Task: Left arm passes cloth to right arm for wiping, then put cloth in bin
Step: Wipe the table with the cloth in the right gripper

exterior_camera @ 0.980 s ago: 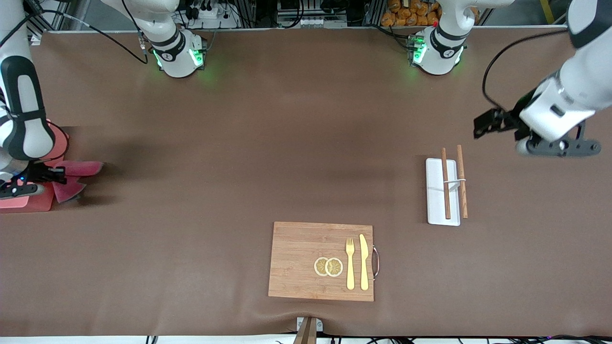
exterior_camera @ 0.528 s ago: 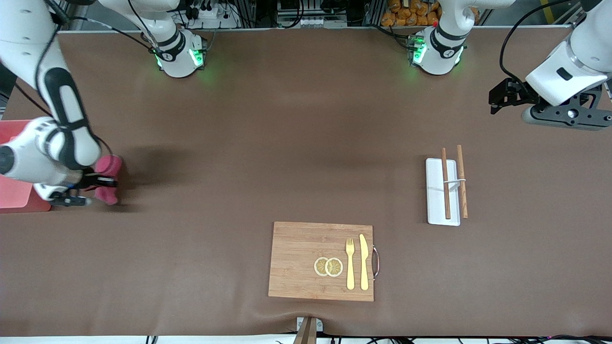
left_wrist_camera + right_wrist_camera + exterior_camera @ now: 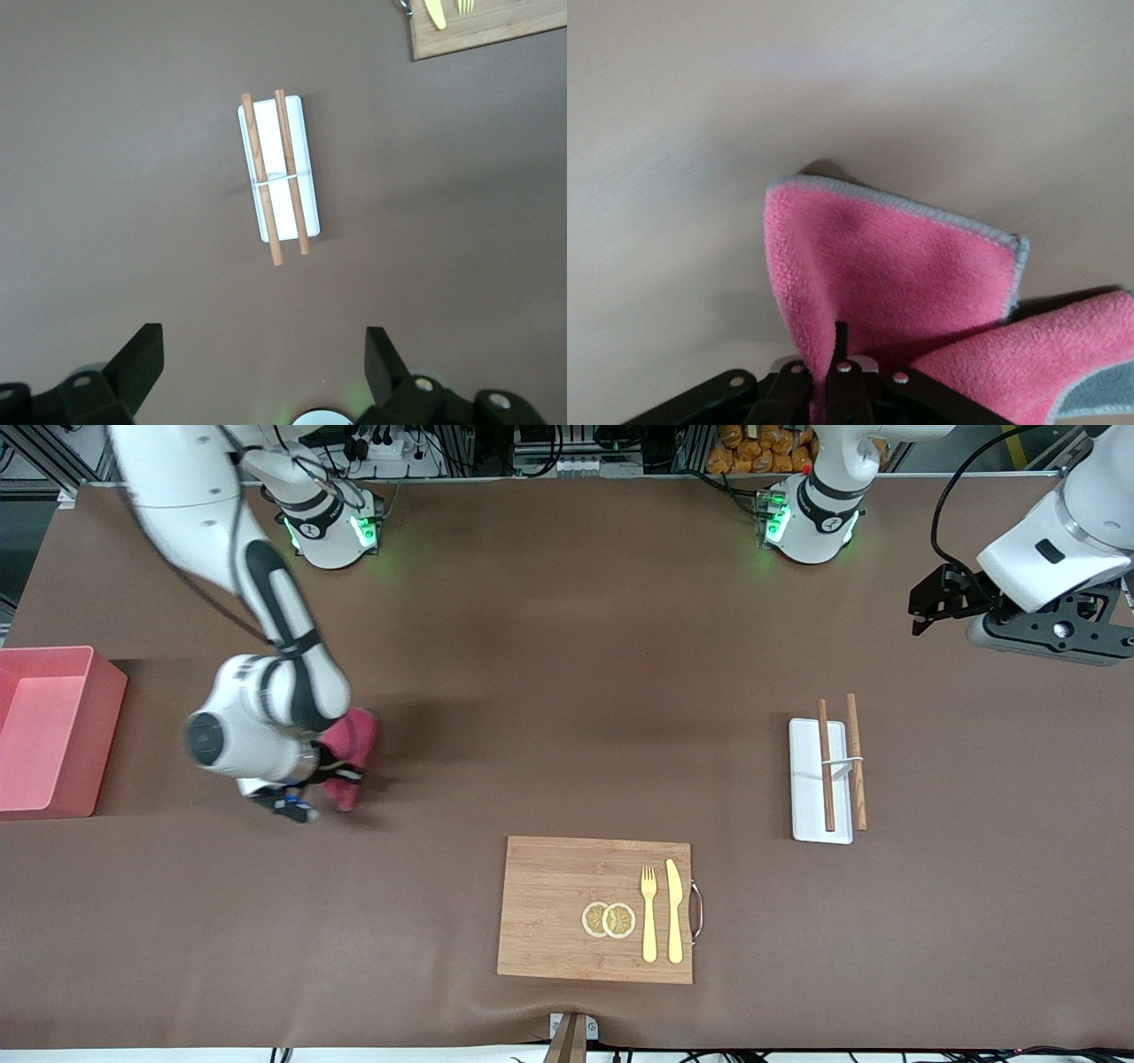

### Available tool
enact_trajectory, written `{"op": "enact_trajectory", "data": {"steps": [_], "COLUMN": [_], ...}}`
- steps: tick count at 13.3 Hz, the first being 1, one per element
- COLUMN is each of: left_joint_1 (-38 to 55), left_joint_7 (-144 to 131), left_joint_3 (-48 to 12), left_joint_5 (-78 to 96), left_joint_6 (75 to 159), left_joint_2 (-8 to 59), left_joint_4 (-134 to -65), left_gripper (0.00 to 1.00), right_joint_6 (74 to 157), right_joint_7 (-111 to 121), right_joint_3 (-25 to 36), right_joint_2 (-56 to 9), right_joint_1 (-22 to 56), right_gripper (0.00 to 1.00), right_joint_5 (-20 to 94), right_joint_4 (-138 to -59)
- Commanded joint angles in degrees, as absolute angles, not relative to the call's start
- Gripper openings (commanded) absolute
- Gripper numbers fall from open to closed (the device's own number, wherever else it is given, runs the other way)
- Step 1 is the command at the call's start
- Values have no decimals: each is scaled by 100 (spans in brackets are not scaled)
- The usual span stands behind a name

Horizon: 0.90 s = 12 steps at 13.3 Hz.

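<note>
Front view
- right gripper (image 3: 330, 772): black, on the glossy white right arm (image 3: 266, 602); pinched on the cloth (image 3: 347, 748), over bare tabletop toward the right arm's end
- cloth: fuzzy crimson-pink, bunched in folds, hanging from the claw
- bin (image 3: 49, 731): salmon-pink box with straight walls, at the table edge on the right arm's end, well apart from the cloth
- left gripper (image 3: 930, 598): black, on the left arm (image 3: 1063, 540), over the corner at the left arm's end near the bases; arm waiting
- cutting board (image 3: 595, 910): rectangular grained wood near the front edge; two lemon slices (image 3: 609, 919), yellow fork (image 3: 648, 912) and knife (image 3: 674, 910) on it
- tray (image 3: 819, 779): small flat white rectangle with two wooden chopsticks (image 3: 840, 762) laid lengthwise

Left wrist view
- left gripper (image 3: 263, 367): fingers spread wide, holding nothing
- tray (image 3: 288, 199): below the claw, chopsticks (image 3: 276, 177) lengthwise on it
- cutting board (image 3: 483, 27): one corner showing

Right wrist view
- right gripper (image 3: 842, 367): closed on the cloth (image 3: 895, 283)
- cloth: plush pink pile, grey stitched hem, folded in two flaps
</note>
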<state>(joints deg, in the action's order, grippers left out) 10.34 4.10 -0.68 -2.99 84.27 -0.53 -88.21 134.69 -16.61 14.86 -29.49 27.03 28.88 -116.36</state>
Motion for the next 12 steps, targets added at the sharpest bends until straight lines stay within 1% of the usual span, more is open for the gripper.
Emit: {"op": "enact_trajectory", "data": {"steps": [1, 3, 5, 6, 8, 10, 12], "left_joint_1": [1063, 1055, 1063, 1063, 1002, 976, 993], "left_joint_7": [431, 431, 431, 448, 509, 518, 519], "left_joint_3": [-167, -184, -185, -176, -176, -158, -176], "left_joint_5": [-396, -378, -395, -413, -431, -404, -422], "left_joint_6": [8490, 8499, 8525, 8604, 8771, 8771, 8771], "left_joint_2": [-53, 0, 9, 9, 44, 53, 35], "left_joint_4": [-8763, -8631, -8613, -8613, -8613, -8613, -8605], "left_gripper": [100, 100, 100, 100, 100, 100, 100], "right_joint_6": [13500, 13439, 12740, 12309, 11526, 11191, 10305], "right_joint_7": [-2363, -2277, -1736, -1088, 510, 1612, 2824], "right_joint_3": [1591, 1617, 1783, 2115, 2958, 3600, 4382], "right_joint_2": [-2848, -2691, -2462, -2365, -2382, -2312, -2329], "right_joint_1": [3102, 3015, 2735, 2629, 2523, 2522, 2444], "right_gripper": [0, 0, 0, 0, 0, 0, 0], "right_joint_5": [3155, 3155, 2972, 2779, 2384, 1910, 1434], "right_joint_4": [-11541, -11496, -11357, -11251, -10900, -10724, -10163]}}
